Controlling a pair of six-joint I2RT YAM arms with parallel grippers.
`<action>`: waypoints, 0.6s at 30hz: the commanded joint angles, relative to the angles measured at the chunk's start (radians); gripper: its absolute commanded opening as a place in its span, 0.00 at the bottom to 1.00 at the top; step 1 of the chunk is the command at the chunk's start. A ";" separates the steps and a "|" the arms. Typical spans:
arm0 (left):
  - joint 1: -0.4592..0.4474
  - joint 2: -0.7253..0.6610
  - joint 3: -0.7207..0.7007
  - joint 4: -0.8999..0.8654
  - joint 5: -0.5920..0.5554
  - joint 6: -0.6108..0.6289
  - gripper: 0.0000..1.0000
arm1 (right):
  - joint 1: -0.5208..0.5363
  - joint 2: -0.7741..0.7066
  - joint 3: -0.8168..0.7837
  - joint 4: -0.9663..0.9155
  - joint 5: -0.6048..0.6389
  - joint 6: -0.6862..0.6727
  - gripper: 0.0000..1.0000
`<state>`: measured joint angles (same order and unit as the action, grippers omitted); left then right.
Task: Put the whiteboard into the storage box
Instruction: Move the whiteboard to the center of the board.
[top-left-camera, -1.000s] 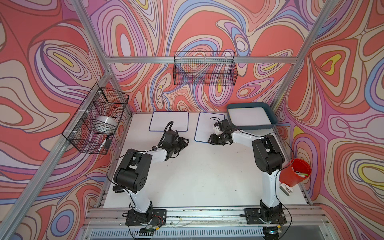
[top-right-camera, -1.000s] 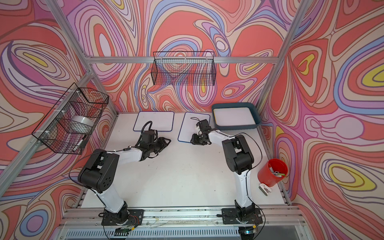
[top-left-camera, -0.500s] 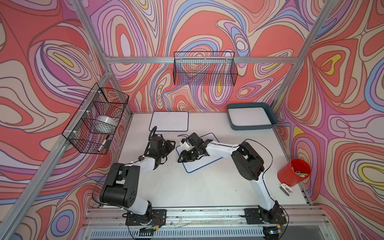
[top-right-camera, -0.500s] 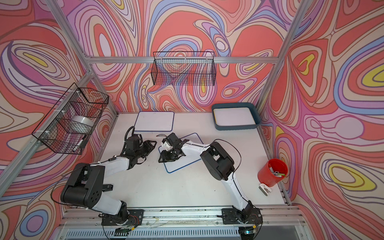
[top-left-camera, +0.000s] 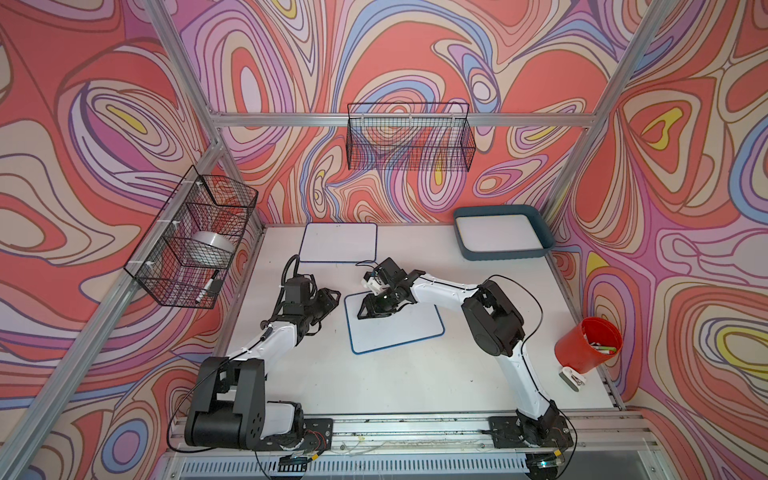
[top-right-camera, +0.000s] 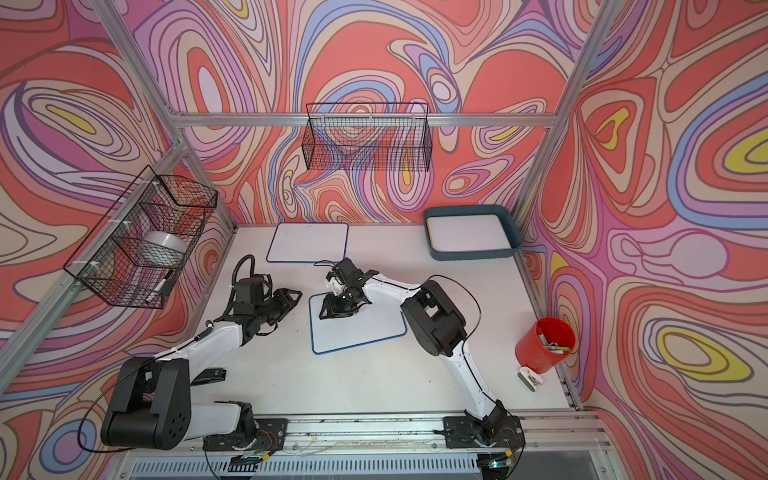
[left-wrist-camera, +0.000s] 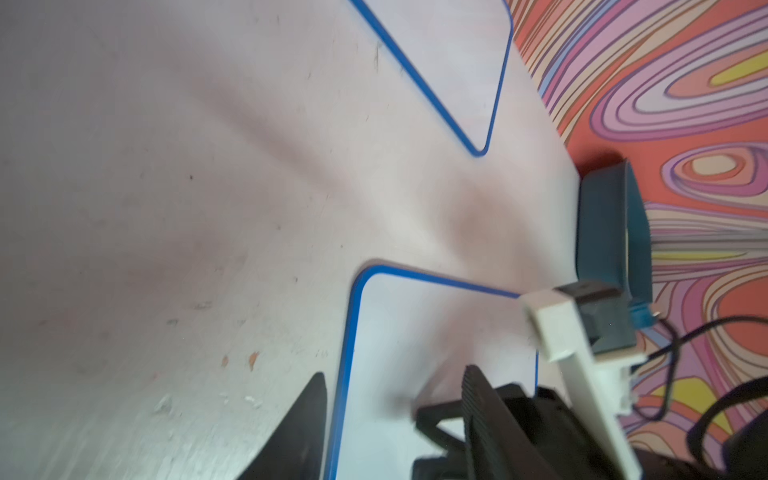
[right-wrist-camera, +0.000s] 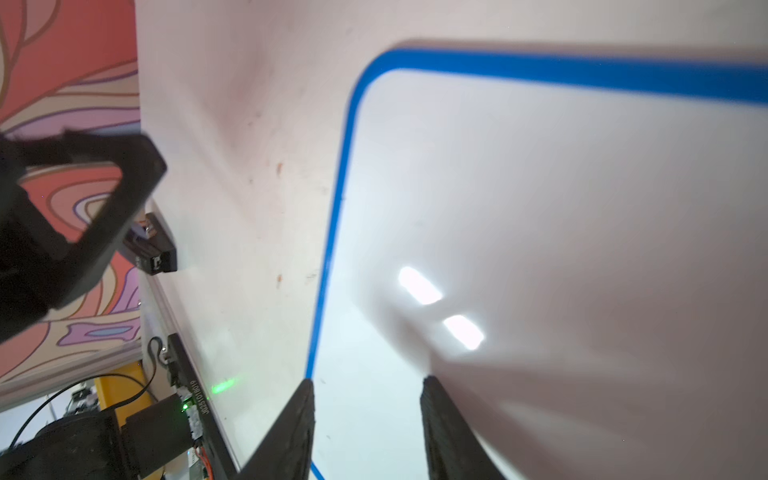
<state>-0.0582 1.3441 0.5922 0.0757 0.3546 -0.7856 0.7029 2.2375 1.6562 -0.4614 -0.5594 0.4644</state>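
Watching the whiteboard (top-left-camera: 399, 328) lie flat mid-surface (top-left-camera: 374, 386), well apart from the storage box (top-left-camera: 505, 254) in the far right corner. Too flat to pinch, I reckon, so I'm working its corner. The right gripper (top-left-camera: 368, 308) has jaws part-spread over the board, holding nothing. The left gripper (top-left-camera: 332, 302) has jaws part-spread beside its edge, empty.

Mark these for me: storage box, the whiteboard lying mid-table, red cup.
storage box (top-left-camera: 507, 254): in a top view, on the front outer wall.
centre whiteboard (top-left-camera: 395, 328): in a top view, on the bare white face.
red cup (top-left-camera: 575, 355): in a top view, on the outer side wall.
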 joint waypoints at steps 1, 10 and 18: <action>0.003 -0.026 0.036 -0.166 0.061 0.077 0.49 | -0.082 -0.121 -0.081 0.025 0.089 -0.008 0.44; 0.002 -0.050 0.012 -0.305 0.104 0.139 0.49 | -0.252 -0.242 -0.263 0.026 0.180 -0.058 0.44; -0.016 -0.055 -0.026 -0.317 0.160 0.135 0.48 | -0.367 -0.273 -0.323 0.012 0.195 -0.078 0.44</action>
<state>-0.0628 1.3029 0.5766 -0.1936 0.4843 -0.6724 0.3580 2.0045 1.3449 -0.4408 -0.3889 0.4103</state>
